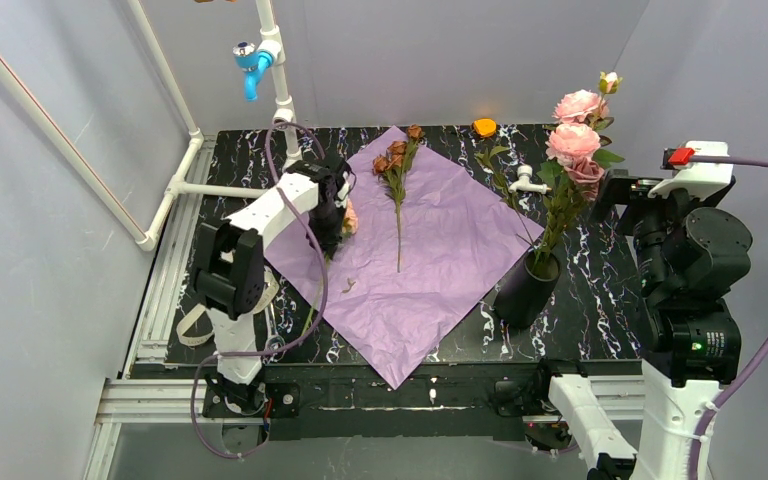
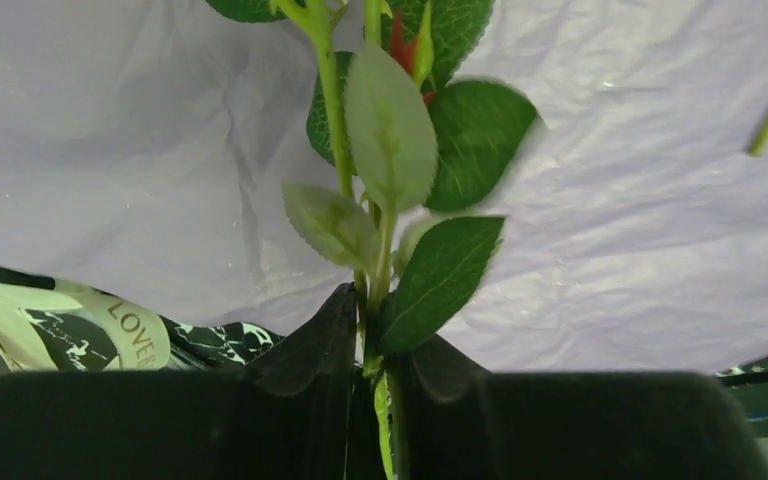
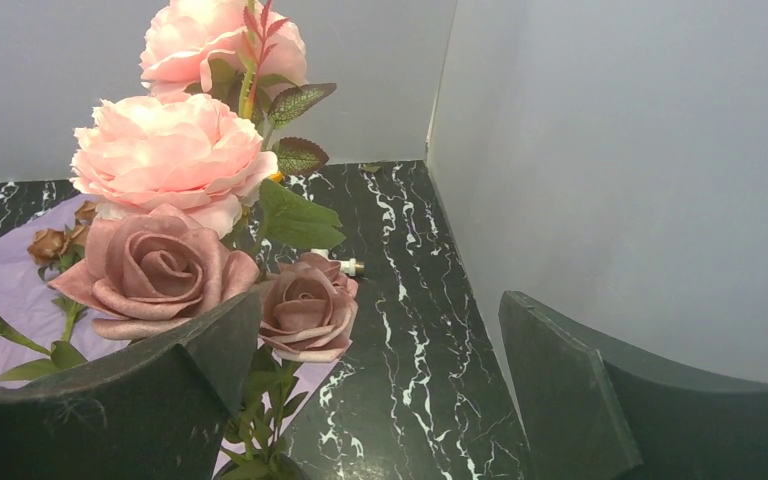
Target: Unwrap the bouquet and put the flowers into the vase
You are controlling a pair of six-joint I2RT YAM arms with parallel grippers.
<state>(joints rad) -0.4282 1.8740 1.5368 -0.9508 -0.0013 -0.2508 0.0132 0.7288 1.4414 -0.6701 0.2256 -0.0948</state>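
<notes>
Marbled black table [image 1: 600,270], left pincer [image 2: 368,340] clamping leafy stem [image 2: 332,110], roses [image 1: 575,140] in vase [image 1: 525,290]

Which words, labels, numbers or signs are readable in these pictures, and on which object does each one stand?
"LOVE": printed in dark capitals on the beige ribbon, which lies beside the lilac paper in the left wrist view. The characters after it are too blurred to read.
The top view and the right wrist view show no other text. Any marks on the arms are too small to read.
</notes>
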